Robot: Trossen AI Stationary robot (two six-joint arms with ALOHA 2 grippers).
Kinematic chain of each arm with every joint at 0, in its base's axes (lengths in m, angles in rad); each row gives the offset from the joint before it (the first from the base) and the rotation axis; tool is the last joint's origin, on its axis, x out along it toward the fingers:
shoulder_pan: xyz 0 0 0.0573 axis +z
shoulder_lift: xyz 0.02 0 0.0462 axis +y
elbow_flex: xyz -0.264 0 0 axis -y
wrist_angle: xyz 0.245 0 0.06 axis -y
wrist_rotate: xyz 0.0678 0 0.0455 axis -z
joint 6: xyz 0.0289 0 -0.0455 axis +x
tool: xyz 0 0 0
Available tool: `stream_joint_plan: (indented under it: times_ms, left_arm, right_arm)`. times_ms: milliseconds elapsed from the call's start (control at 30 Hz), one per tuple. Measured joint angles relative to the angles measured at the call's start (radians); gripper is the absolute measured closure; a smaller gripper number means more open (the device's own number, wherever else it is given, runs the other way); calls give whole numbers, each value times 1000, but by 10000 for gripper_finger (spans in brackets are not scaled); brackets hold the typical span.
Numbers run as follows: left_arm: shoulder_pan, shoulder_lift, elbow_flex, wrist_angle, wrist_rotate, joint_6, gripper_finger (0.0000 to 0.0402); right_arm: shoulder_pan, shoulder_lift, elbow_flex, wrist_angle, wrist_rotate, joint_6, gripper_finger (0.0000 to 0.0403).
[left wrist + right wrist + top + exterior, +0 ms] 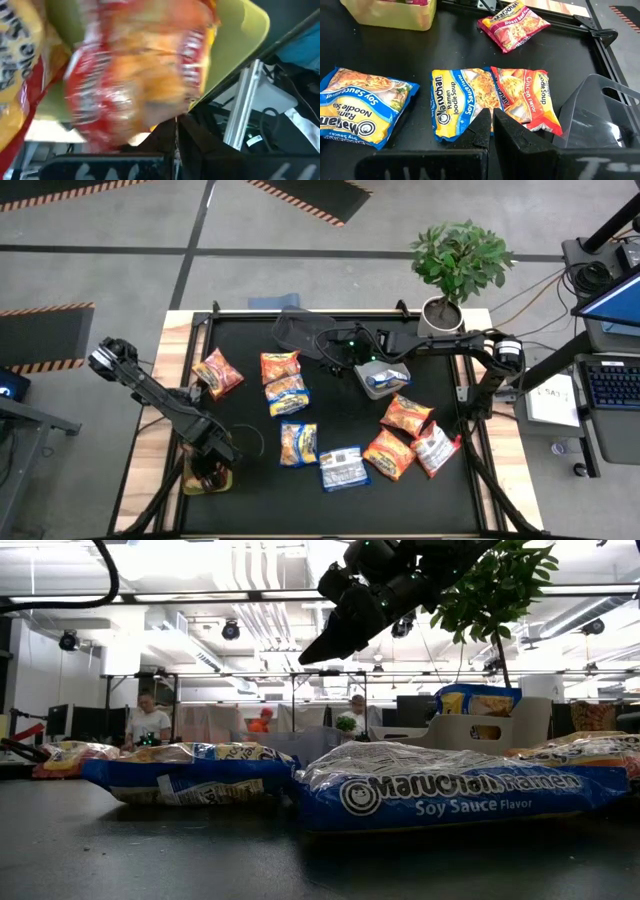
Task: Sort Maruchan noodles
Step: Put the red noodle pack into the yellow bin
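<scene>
High view: left gripper (212,470) over the yellow-green bin (192,481) at the table's near left corner; right gripper (330,345) above the mat's far middle; Maruchan noodles (300,408) scattered across the black mat (250,500), one blue packet in a grey bin (372,370).
Left wrist view: fingers together, gripping a red packet (135,75) over the bin.
Right wrist view: fingers (482,131) together, empty, above a blue-and-yellow packet (462,100).

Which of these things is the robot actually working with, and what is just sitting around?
Part of the job:
- ramen packets spread over the black table
- yellow-green bin, with a red packet at the left gripper
- grey bin holding a blue packet
- right gripper, shut, above the packets

Just there:
- potted plant
- laptop
- people in the room behind
</scene>
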Motion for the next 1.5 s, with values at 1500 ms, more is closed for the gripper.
stream_joint_plan:
  times_ms: [1500]
  left_arm:
    - [0, -34, -171, 196, 37, 43, 402]
  right_arm:
    - [0, 0, 0, 0, 0, 0, 394]
